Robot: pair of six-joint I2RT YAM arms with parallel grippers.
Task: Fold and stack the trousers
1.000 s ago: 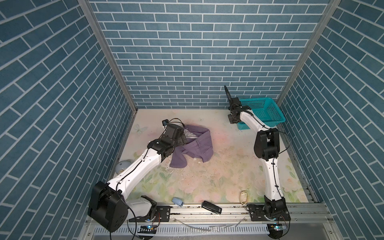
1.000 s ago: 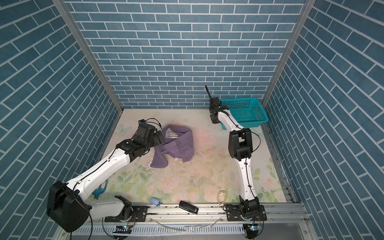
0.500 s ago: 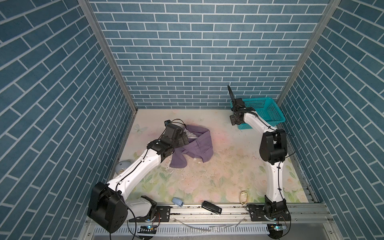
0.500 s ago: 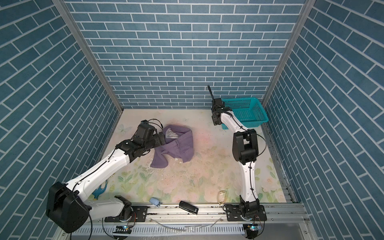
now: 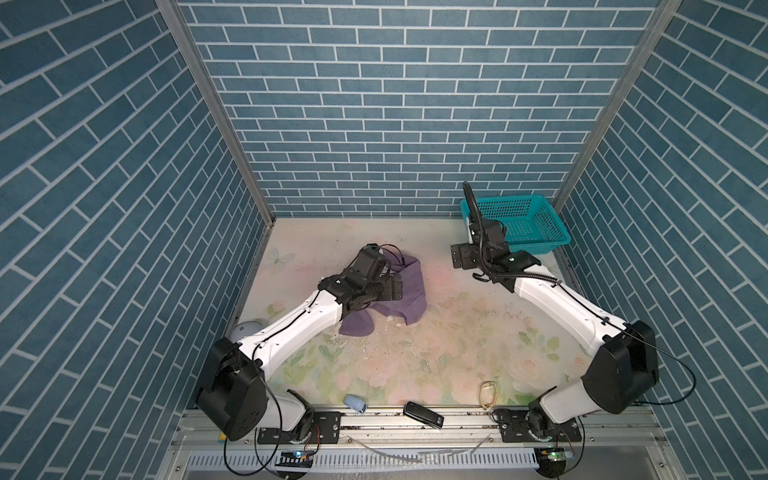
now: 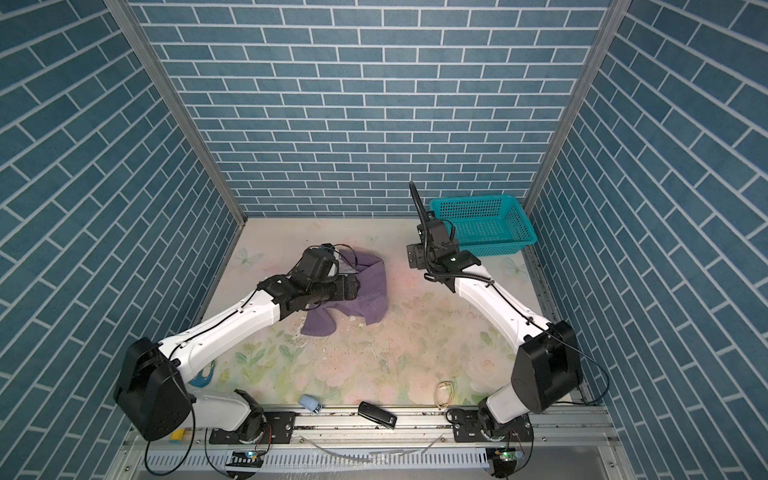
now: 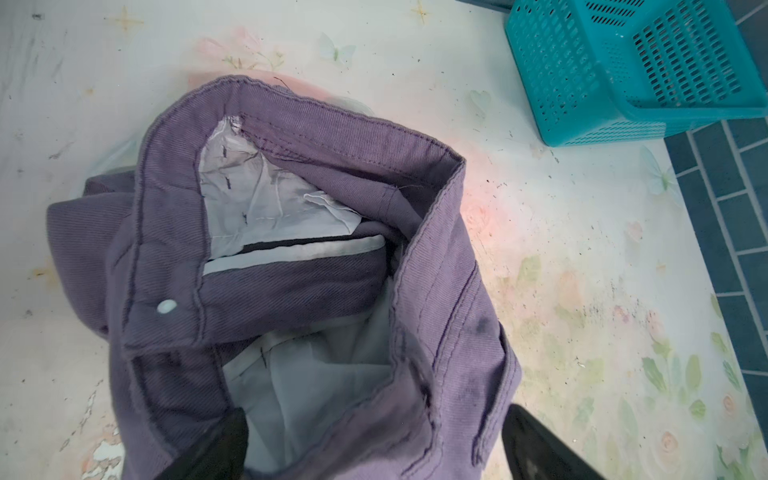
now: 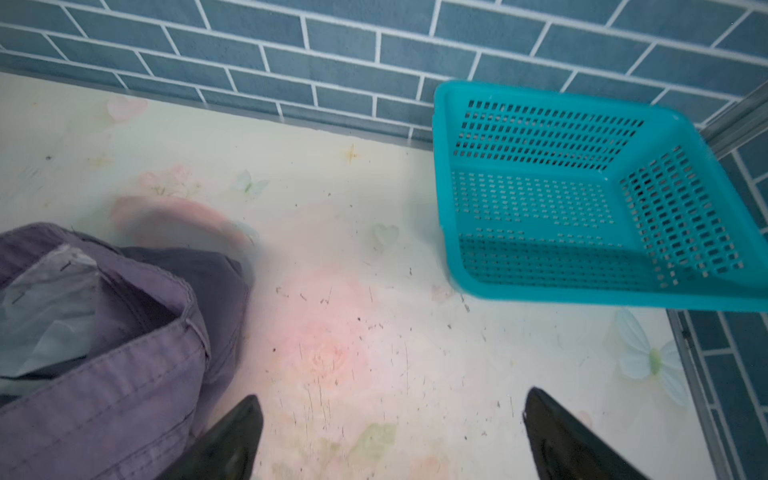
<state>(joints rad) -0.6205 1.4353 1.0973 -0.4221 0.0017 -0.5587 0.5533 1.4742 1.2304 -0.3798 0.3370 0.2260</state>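
Trousers (image 5: 409, 291), purple, lie crumpled left of centre on the table (image 5: 436, 345), with white pocket lining (image 7: 266, 199) and snap (image 7: 167, 306) showing. Table print is faded floral, scuffed and specked. Blue brick walls (image 5: 395, 104) close three sides. Teal basket (image 5: 536, 245) sits in the far right corner. Left jaws stand apart astride the waistband; right jaws stand apart over bare table.

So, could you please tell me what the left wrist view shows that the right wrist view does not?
Only the left wrist view shows the white snap button on the waistband of the purple trousers, and the left pincer, open over them. Only the right wrist view shows nearly all of the teal basket and shows the right pincer, open above bare table. Both show the trousers, the basket and the floral table.
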